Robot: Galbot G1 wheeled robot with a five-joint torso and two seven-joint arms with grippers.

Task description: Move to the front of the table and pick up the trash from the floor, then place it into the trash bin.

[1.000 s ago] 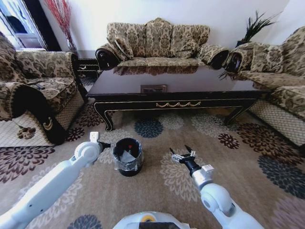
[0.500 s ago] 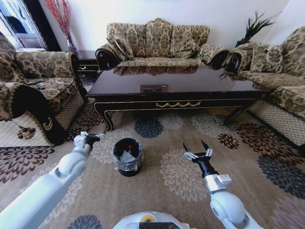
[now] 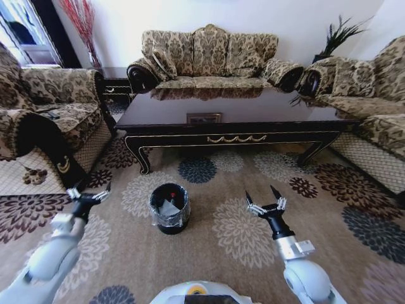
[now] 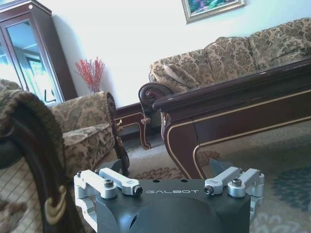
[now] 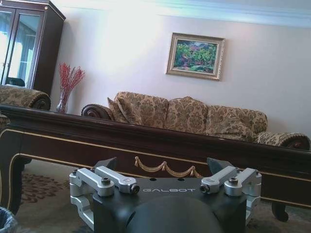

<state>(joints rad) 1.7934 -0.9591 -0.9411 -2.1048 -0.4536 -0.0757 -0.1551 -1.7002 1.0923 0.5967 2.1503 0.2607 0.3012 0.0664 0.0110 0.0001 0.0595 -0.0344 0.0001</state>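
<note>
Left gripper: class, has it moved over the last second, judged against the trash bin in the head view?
Yes. The left gripper has drawn away from the trash bin, out toward the robot's left, over the floor.

Your arms are smooth grey-white shells ending in black wrist sections with silver brackets. Each gripper, left gripper (image 3: 88, 193) and right gripper (image 3: 266, 202), has dark pointed fingers on silver linkages with black screws. Black wrist housing carries "GALBOT" lettering; rounded white torso top at the frame bottom.
</note>
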